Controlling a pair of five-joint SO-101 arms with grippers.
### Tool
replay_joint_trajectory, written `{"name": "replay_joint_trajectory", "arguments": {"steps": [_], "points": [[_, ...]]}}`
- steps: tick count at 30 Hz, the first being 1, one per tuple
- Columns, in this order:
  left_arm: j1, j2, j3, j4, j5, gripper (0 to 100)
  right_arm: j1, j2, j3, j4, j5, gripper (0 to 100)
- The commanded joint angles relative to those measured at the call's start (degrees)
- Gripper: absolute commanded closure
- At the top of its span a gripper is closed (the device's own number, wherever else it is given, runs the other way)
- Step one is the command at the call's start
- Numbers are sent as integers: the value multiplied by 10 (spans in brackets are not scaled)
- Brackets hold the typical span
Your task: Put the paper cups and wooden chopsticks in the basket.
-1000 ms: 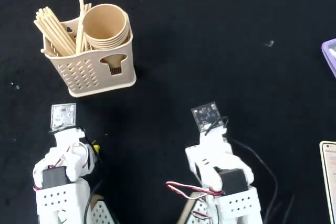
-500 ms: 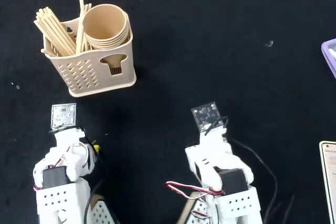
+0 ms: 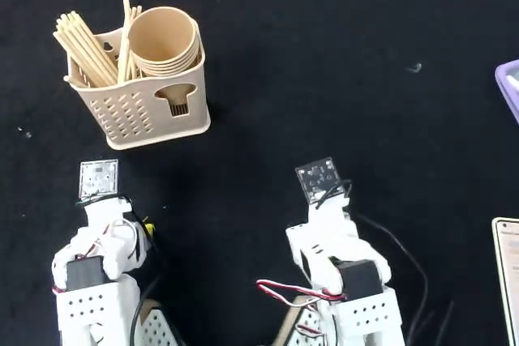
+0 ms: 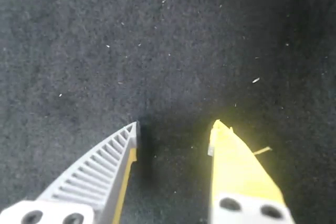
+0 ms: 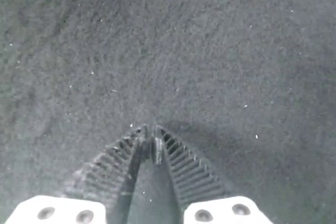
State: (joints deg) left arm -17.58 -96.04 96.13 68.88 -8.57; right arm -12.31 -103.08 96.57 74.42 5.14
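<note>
High view: basket [image 3: 146, 115] upper left of frame, paper cups [image 3: 162, 38] stacked inside, wooden chopsticks [image 3: 81, 46] upright beside them. No visible shift since earlier frames; task looks complete. Left hand [image 4: 174, 127] spread, empty; right hand [image 5: 149, 128] pressed together, over table [image 3: 340, 79].

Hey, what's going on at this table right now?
Nothing is being handled at the moment. The stacked cups and the chopsticks stand in the basket at the far left of the table, so the job looks done. The left gripper is open above bare tabletop with nothing between its fingers. The right gripper is shut, empty, also above bare tabletop.
</note>
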Motion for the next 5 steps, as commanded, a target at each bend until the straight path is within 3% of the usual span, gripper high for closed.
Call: {"name": "replay_joint_trajectory", "arguments": {"steps": [1,5], "points": [[-7,1,3,1,-2,777,10,-56,0,4,-2,987],[-7,1,3,1,-2,777,10,-56,0,4,-2,987]]}}
